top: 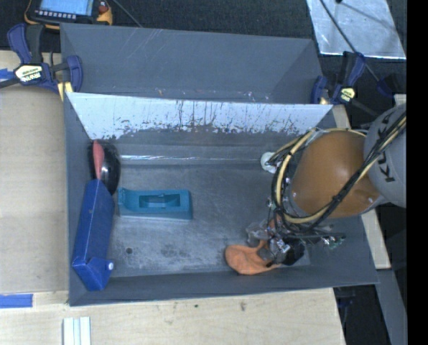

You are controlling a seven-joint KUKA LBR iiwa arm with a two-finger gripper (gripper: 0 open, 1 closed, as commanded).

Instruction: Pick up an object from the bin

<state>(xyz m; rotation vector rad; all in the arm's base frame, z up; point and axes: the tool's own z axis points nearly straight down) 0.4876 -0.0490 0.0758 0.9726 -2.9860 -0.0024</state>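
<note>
Currently, your pincer (276, 244) sits low in the front right corner of the bin (199, 272). It is right against the right end of a soft-looking orange lump (243, 259), which lies on the floor by the front wall. The wrist and its cables mask the tip, so you cannot tell from this view whether the pincer is apart, together or clamped on the lump. Contact appears likely but is not confirmed.

Judged step: the grasp itself, at the bottom of the reach, with nothing lifted yet.

Other contents lie well apart to the left: a teal block (155, 203) mid-floor, a long blue box (92, 236) leaning along the left wall, and a black-and-red item (104, 165) above it.

The next move calls for a firm close on the orange lump, then a straight vertical lift clear of the front wall. Verify that the lump rises with the pincer; a limp piece may slip.
</note>
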